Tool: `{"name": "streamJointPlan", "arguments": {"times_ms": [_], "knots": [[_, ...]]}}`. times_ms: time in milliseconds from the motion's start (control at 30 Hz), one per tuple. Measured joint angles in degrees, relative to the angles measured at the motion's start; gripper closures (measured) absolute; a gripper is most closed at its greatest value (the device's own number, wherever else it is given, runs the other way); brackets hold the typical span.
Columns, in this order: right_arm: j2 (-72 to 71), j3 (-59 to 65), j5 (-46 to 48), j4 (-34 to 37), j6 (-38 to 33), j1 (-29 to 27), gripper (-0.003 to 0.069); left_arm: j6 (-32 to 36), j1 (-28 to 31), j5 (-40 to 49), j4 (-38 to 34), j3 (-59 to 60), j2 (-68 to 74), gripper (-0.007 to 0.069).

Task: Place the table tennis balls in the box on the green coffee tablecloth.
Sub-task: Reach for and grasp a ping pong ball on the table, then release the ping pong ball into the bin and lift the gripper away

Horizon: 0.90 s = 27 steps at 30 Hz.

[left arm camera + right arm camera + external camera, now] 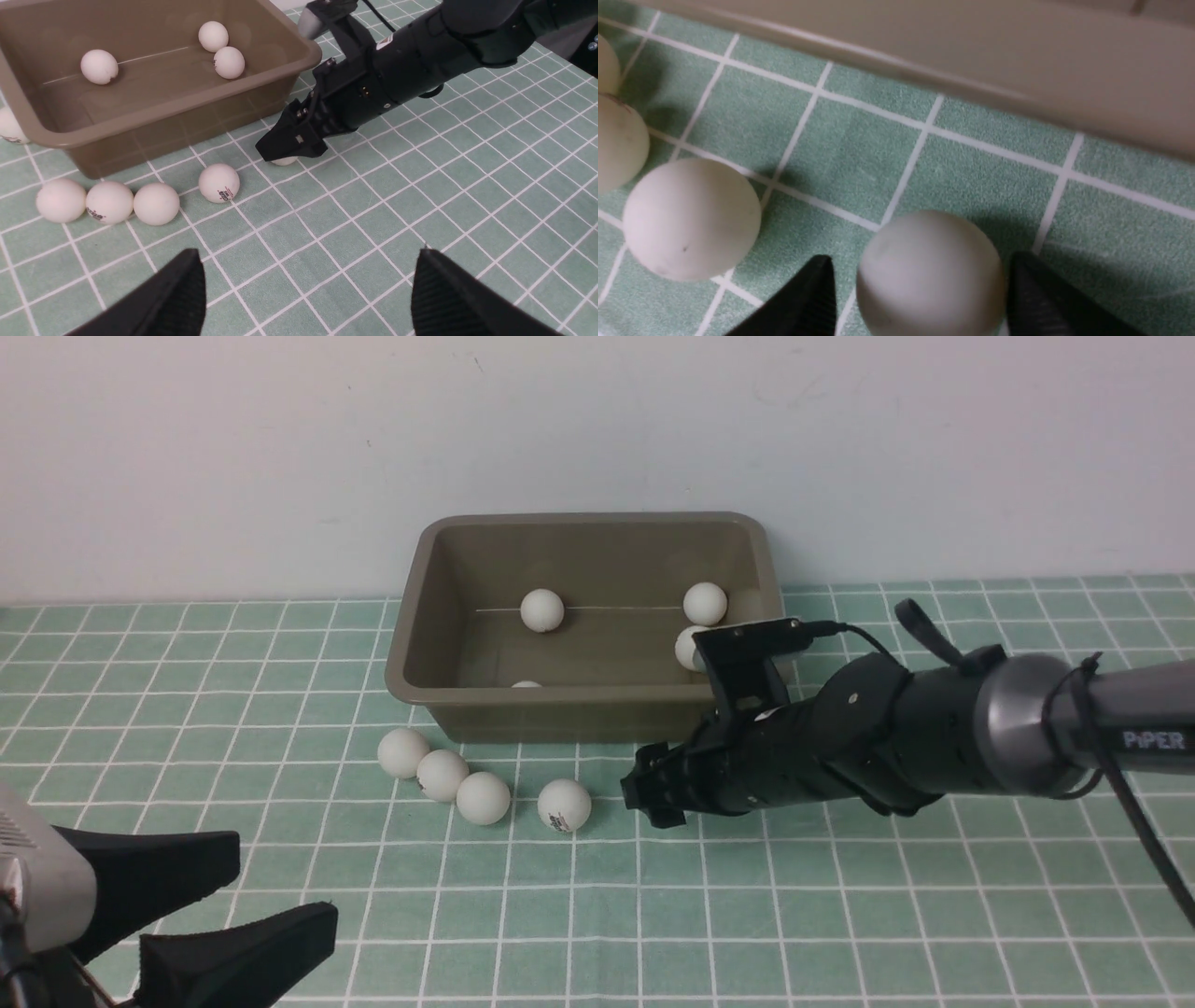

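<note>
The olive-brown box (411, 644) stands at the back of the green coffee tablecloth (840, 915), with several white table tennis balls inside, such as one ball (542, 609). A row of three balls (442, 775) and a logo ball (564, 805) lie in front of the box. My right gripper (646, 798) is low on the cloth beside the logo ball. In the right wrist view it (920, 256) is open, with a ball (929, 280) resting between its fingers; that ball also shows in the left wrist view (284, 161). My left gripper (285, 882) is open and empty at the near left.
A plain pale wall rises right behind the box. The box's front wall (1017, 70) is close to the right gripper. The right arm (934, 728) reaches in from the right, across the box's front right corner.
</note>
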Motion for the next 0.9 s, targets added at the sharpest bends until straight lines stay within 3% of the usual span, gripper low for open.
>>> {"name": "streamJointPlan", "arguments": {"times_ms": [400,767,900], "knots": [[-4.88,0.00,10.57,-10.83,4.24,0.00,0.0300,0.00,0.00,0.30,0.00,0.00,0.00,0.0093],[-14.18,0.00,20.10,-34.22,17.16,-0.09,0.0300,0.00,0.00,1.52,0.00,0.00,0.00,0.0093],[-17.61,0.00,19.19,-37.32,17.61,-0.11,0.0300,0.00,0.00,1.52,0.00,0.00,0.00,0.0093]]}}
